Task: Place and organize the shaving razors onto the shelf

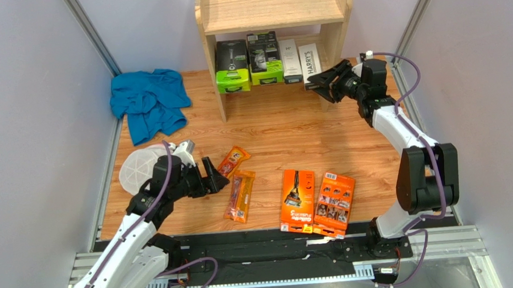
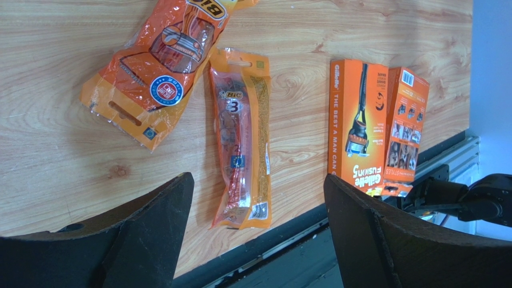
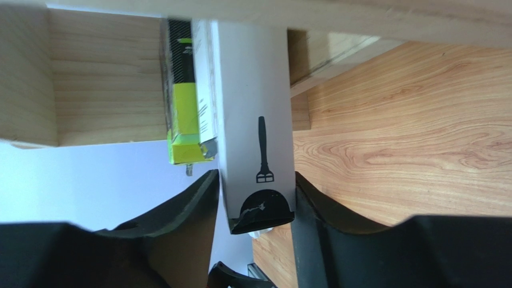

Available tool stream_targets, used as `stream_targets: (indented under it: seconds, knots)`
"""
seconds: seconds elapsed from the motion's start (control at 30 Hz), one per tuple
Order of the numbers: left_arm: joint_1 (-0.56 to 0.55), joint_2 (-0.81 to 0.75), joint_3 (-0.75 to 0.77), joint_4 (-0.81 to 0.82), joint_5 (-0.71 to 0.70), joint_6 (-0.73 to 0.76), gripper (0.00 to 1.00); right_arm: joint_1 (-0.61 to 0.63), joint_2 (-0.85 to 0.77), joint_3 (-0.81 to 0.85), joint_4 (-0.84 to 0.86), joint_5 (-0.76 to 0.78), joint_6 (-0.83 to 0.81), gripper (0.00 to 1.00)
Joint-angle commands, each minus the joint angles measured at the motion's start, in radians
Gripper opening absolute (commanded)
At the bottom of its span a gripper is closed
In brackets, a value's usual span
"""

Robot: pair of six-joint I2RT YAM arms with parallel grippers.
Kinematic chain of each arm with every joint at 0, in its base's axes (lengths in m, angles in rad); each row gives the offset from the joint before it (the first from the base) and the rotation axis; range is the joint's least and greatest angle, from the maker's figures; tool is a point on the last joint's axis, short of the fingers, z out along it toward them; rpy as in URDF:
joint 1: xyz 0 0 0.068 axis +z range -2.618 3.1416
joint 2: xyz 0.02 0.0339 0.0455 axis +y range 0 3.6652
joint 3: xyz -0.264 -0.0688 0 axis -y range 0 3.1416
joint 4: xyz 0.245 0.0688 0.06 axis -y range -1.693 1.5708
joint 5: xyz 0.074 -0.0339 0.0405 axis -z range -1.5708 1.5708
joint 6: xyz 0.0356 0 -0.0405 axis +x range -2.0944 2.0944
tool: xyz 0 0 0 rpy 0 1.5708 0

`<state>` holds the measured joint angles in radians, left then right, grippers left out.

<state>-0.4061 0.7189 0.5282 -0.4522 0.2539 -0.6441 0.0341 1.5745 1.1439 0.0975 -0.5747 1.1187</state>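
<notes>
Wood-grain surface (image 1: 271, 125) across the middle of the overhead frame, grey walls on both sides. At top centre, the pale wooden shelf (image 1: 271, 3), with four boxes in a row tucked beneath its wide plank, between the side panels. From left to right there: left green box (image 1: 231, 66), right green box (image 1: 265, 58), plain white box (image 1: 290, 61), then HARRY'S box (image 1: 310, 59) just beside the right side panel.

Upper left, crumpled blue cloth (image 1: 149, 101) near the wall. Below it, at mid-left, white mesh disc (image 1: 136, 170), partly hidden behind the left arm.

Lower centre, flat on the surface and well apart from the shelf: left orange box (image 1: 298, 199) and right orange box (image 1: 335, 203), side by side, edges touching. Just left of those, lower blister pack (image 1: 241, 196), and above it upper blister pack (image 1: 233, 161), ends close together.

Left claw (image 1: 213, 174) released, fingers spread wide, hovering just left of the two blister packs, the lower pack framed between the fingers in the wrist view.

Right claw (image 1: 321, 82) at upper right, reaching in under the shelf plank, clenched on the near end of HARRY'S box, one finger against each long side in the wrist view.
</notes>
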Motion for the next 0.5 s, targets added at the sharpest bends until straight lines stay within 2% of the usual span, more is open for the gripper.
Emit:
stream_targets:
  seconds: [0.0, 0.3, 0.47]
  knots:
    - [-0.003, -0.018, 0.003, 0.015, 0.015, 0.015, 0.88, -0.007, 0.079, 0.079, 0.053, -0.030, 0.026, 0.45]
    - [-0.002, -0.021, 0.000, 0.012, 0.019, 0.012, 0.87, -0.019, 0.170, 0.146, 0.131, -0.059, 0.104, 0.44]
    - [-0.002, -0.029, -0.008, 0.012, 0.019, 0.014, 0.87, -0.020, 0.176, 0.163, 0.143, -0.066, 0.102, 0.48]
